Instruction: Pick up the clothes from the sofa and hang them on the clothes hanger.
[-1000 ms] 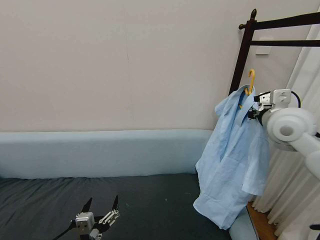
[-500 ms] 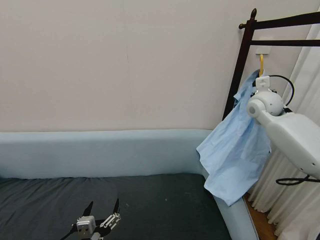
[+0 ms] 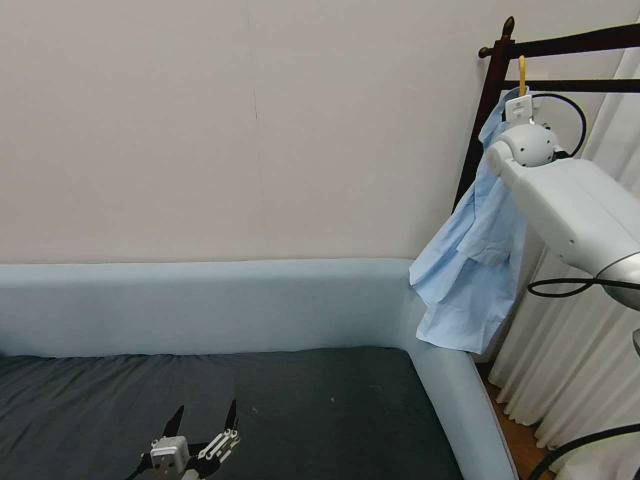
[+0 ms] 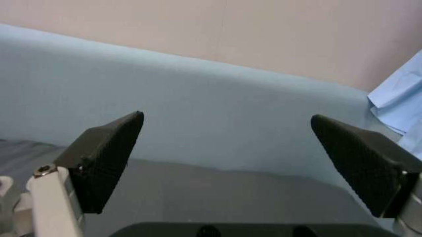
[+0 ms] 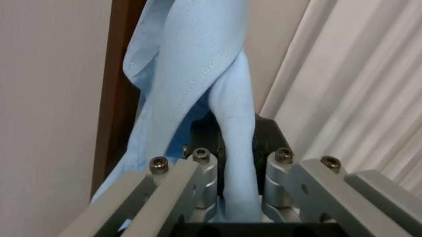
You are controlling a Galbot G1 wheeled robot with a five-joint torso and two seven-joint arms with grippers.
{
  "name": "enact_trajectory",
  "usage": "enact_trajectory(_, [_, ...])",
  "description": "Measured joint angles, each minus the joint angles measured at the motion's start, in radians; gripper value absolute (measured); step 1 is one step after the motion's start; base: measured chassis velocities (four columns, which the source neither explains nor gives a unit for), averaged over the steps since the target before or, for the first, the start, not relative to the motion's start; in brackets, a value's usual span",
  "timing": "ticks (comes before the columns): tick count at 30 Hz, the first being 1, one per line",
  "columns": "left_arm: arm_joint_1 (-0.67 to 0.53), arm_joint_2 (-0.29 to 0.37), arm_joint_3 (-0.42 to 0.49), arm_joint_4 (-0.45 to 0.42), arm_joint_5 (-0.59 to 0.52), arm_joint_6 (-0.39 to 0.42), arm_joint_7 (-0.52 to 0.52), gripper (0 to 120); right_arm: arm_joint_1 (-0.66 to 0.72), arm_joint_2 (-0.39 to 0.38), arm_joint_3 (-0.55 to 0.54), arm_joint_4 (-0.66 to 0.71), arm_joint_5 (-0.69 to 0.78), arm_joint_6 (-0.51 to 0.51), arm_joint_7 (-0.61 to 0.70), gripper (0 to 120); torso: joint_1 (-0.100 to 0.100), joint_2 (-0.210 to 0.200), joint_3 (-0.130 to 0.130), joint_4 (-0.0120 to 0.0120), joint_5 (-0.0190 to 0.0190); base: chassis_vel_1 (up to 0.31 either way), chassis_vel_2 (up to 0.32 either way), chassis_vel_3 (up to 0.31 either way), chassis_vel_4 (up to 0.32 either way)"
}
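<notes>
The light blue woven shirt (image 3: pixel 468 262) hangs creased and bunched at far right, against the dark wooden clothes rack (image 3: pixel 493 95), beyond the sofa's right end. A thin yellow hanger hook (image 3: pixel 521 72) juts above the collar; the hanger body is hidden by cloth. Cannot tell whether the hook sits on the rail. The right gripper (image 5: pixel 236 148) is clenched on a stitched fold of the shirt. The left gripper (image 3: pixel 205 412) is released, low over the pale blue sofa (image 3: pixel 200 305).
</notes>
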Motion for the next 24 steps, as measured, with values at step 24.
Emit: enact_trajectory(24, [0.012, -0.013, 0.008, -0.023, 0.035, -0.02, -0.002, 100, -0.077, -0.085, 0.04, 0.161, 0.124, -0.051, -0.029, 31, 0.0, 0.0, 0.0, 0.0002, 0.0001, 0.0, 0.0, 0.0, 0.0])
